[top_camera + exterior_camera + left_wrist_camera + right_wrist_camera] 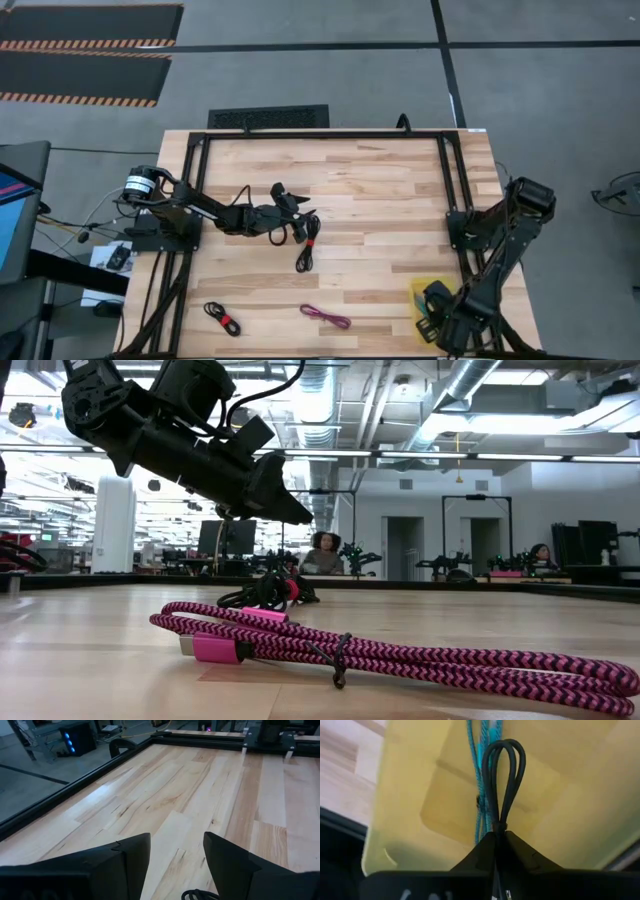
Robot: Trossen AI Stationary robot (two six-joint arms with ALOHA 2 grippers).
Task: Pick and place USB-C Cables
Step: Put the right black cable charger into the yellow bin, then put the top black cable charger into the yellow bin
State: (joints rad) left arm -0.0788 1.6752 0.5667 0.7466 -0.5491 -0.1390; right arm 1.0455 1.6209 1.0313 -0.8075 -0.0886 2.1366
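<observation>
Right gripper (497, 837): pinched on the short black cable (504, 775), hanging it over the yellow tray (570, 795) at the table's near right corner, presumably to drop it beside the teal cable (481, 780).
Left gripper (175, 857): partly open above the banded cable (305, 240) mid-table, likely next.
Magenta cable (326, 316), black-red cable (222, 318): near edge, waiting.

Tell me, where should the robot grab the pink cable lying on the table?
Probably at the middle of the pink cable, coming straight down from above. It lies flat as a long, thin bundle with bare wood on both sides, so a pincer could close across its narrow width. A small tie holds the strands together there.
</observation>
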